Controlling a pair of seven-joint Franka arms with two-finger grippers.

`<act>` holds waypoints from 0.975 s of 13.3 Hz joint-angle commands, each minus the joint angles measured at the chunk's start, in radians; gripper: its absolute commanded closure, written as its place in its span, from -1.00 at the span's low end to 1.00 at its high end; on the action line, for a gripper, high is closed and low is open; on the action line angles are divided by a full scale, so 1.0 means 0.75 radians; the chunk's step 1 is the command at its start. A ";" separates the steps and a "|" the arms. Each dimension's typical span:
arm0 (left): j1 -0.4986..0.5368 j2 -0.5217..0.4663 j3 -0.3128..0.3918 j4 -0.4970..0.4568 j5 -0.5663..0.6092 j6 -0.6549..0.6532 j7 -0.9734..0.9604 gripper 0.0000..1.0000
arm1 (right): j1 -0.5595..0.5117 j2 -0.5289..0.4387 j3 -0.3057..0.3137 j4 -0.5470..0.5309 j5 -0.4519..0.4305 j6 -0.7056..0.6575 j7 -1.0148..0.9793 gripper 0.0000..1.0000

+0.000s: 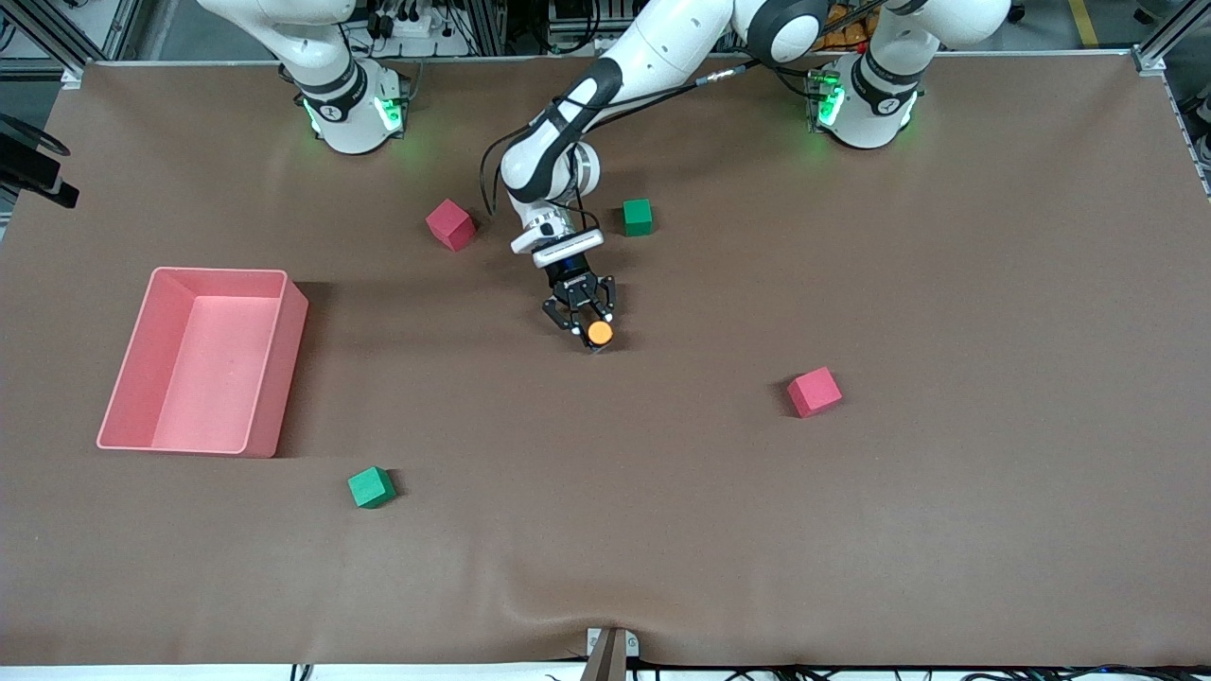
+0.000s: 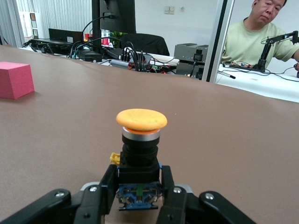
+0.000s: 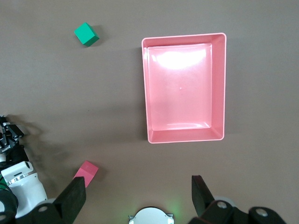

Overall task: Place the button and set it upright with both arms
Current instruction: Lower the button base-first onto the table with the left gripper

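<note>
- Left gripper (image 1: 588, 326) sits low at the middle of the table (image 1: 946, 530), its fingers (image 2: 105, 191) pinching the black base of the button (image 2: 140, 140), which stands upright between them with its base right at the brown surface.
- Right gripper (image 3: 138, 198) waits up high with its fingers spread wide, looking straight down on the pink bin (image 3: 184, 86) at the right arm's end of the table.
- Surface is a plain brown mat, a bit wrinkled at the edge nearest the front camera. In the left wrist view there are desks, cables and monitors past the table edge, plus a man (image 2: 257, 28) in a pale green shirt.
- Button itself: round, slightly domed orange cap, silver ring under it, short black cylinder, then a squarish base with a small yellow tab and blue bits underneath.
- Near the left gripper: a green cube (image 1: 638, 217) and a red cube (image 1: 450, 224) closer to the arm bases, another red cube (image 1: 814, 392) toward the left arm's end.
</note>
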 commanded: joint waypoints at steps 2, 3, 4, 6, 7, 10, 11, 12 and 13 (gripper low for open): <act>0.000 0.029 0.001 0.038 0.054 0.006 -0.029 0.71 | -0.013 0.000 0.013 0.003 -0.010 0.001 -0.003 -1.00; 0.000 0.031 0.001 0.038 0.067 0.014 -0.031 0.69 | -0.010 0.000 0.013 0.003 -0.010 0.003 -0.003 -1.00; 0.000 0.035 0.001 0.038 0.069 0.016 -0.033 0.61 | -0.010 0.000 0.013 0.001 -0.008 0.003 -0.003 -1.00; 0.000 0.037 0.001 0.038 0.069 0.016 -0.031 0.60 | -0.010 0.004 0.013 0.001 -0.008 0.003 -0.003 -1.00; 0.000 0.039 0.001 0.038 0.069 0.016 -0.031 0.59 | -0.010 0.004 0.013 0.001 -0.008 0.001 -0.003 -1.00; 0.000 0.049 0.001 0.038 0.071 0.016 -0.031 0.59 | -0.008 0.004 0.013 0.001 -0.008 0.003 -0.003 -1.00; 0.000 0.053 0.001 0.038 0.073 0.018 -0.031 0.57 | -0.008 0.004 0.013 0.001 -0.008 0.001 -0.003 -1.00; 0.000 0.055 0.001 0.038 0.079 0.020 -0.027 0.45 | -0.008 0.004 0.013 0.001 -0.008 0.001 -0.003 -1.00; 0.000 0.057 0.001 0.038 0.079 0.022 -0.027 0.43 | -0.008 0.004 0.013 0.001 -0.008 0.001 -0.003 -1.00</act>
